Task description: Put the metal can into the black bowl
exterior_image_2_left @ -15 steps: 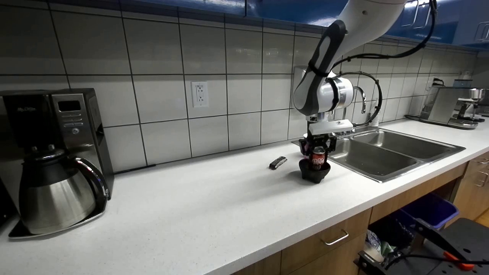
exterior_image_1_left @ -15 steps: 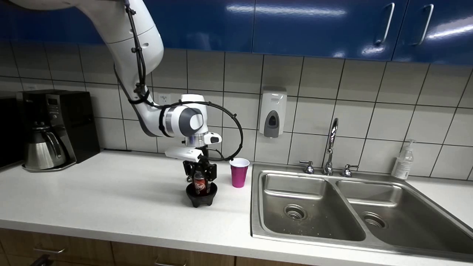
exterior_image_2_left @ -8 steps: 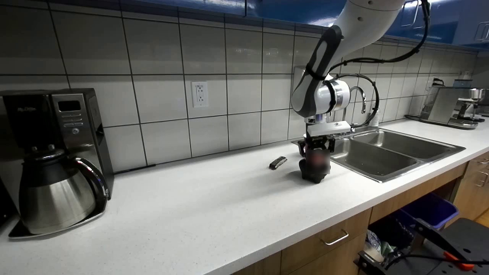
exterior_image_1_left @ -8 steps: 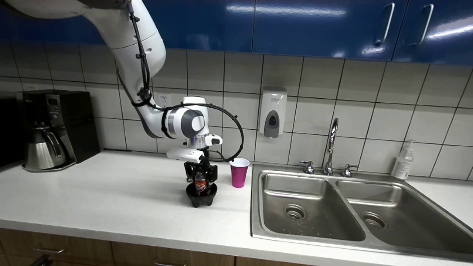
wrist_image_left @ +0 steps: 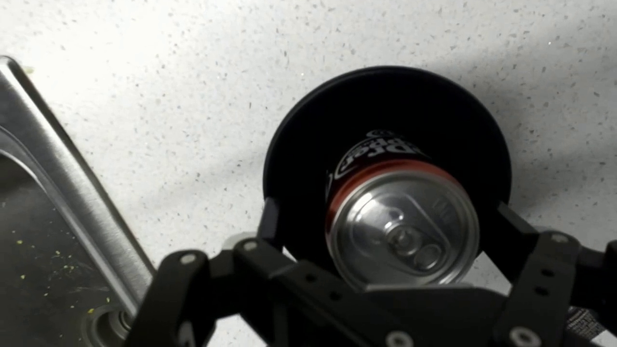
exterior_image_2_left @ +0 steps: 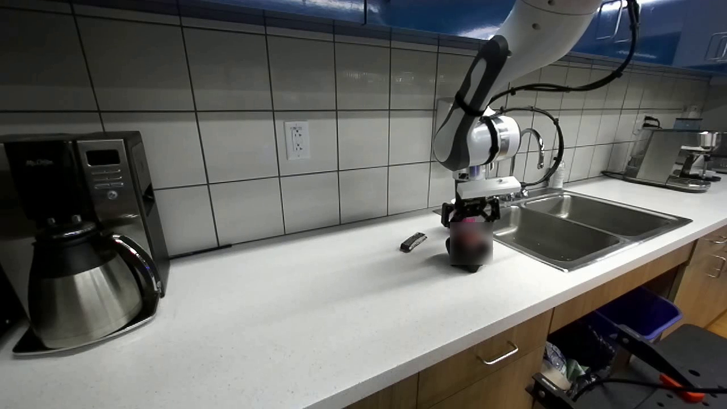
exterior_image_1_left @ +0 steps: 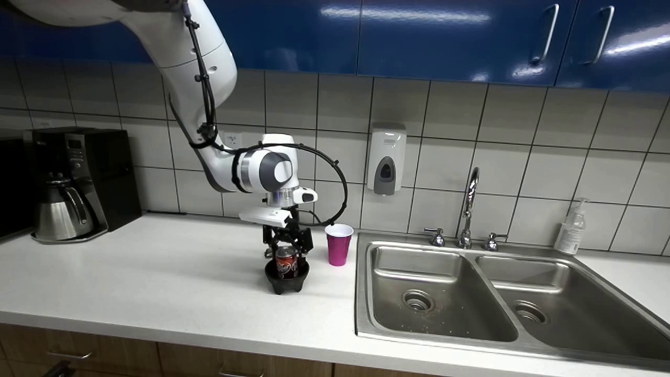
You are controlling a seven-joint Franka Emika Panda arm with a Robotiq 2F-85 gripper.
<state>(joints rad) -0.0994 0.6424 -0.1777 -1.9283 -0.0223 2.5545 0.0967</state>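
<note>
The metal can (exterior_image_1_left: 287,263), red and dark with a silver lid, stands roughly upright inside the black bowl (exterior_image_1_left: 286,286) on the counter. From above, in the wrist view, the can (wrist_image_left: 405,231) sits toward the gripper side of the round bowl (wrist_image_left: 385,91). My gripper (wrist_image_left: 393,219) is open around the can, one finger (wrist_image_left: 270,219) on each side with a visible gap. In an exterior view a blurred patch hides the can and most of the bowl (exterior_image_2_left: 470,268), below the gripper.
A pink cup (exterior_image_1_left: 338,246) stands behind and right of the bowl, near the steel sink (exterior_image_1_left: 363,293). A small dark object (exterior_image_2_left: 413,242) lies on the counter close to the bowl. Farther off stands a coffee maker (exterior_image_2_left: 108,187) with its carafe.
The jaws have spread from a grip on the can to a wide opening. The can stays in the bowl, which has shifted very slightly, and the arm has moved a little.
</note>
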